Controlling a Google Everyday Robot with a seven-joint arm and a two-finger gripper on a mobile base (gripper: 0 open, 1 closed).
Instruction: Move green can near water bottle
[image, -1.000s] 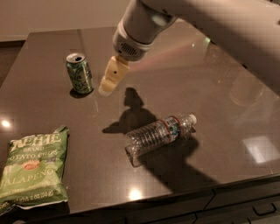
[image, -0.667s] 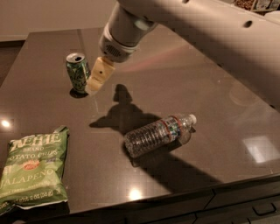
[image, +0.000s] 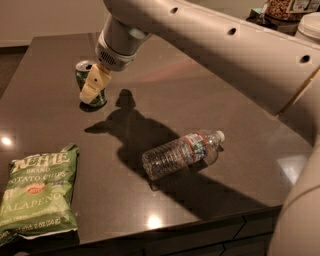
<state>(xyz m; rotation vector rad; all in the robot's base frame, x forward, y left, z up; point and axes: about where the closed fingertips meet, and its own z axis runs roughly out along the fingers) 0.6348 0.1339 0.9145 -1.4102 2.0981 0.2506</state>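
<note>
Gripper (image: 92, 86) now sits right at the green can (image: 82, 74), overlapping its right side and covering most of the body. A second ago it hung just right of the can with a gap; 0.7 s ago it was at the can's edge. So it has closed in leftward and a bit down. It is open, not clamped on the can.

Can: upright, far left of the table (image: 50, 55), same spot as in both earlier frames. Silver top and left side are visible, base peeks out below the gripper. Not lifted, not tipped.

The arm (image: 210, 40) has swung left with the gripper and now spans the top of the view from the right. Its shadow has slid left too and lies between can and bottle.

Water bottle (image: 182, 154): on its side, centre-right, cap pointing right and away, well apart from the can. Unmoved.

Chip bag (image: 37, 192): flat at front left, unmoved, clear of the likely path.

Judgement: still reaching for the can, grasp not yet started. No transport yet, so the task proper is still all ahead. Next needs a firm hold, a lift, and a carry right and toward the front, setting down beside the bottle. Risk: knocking the can over on closing, or bumping the bottle so it rolls.
</note>
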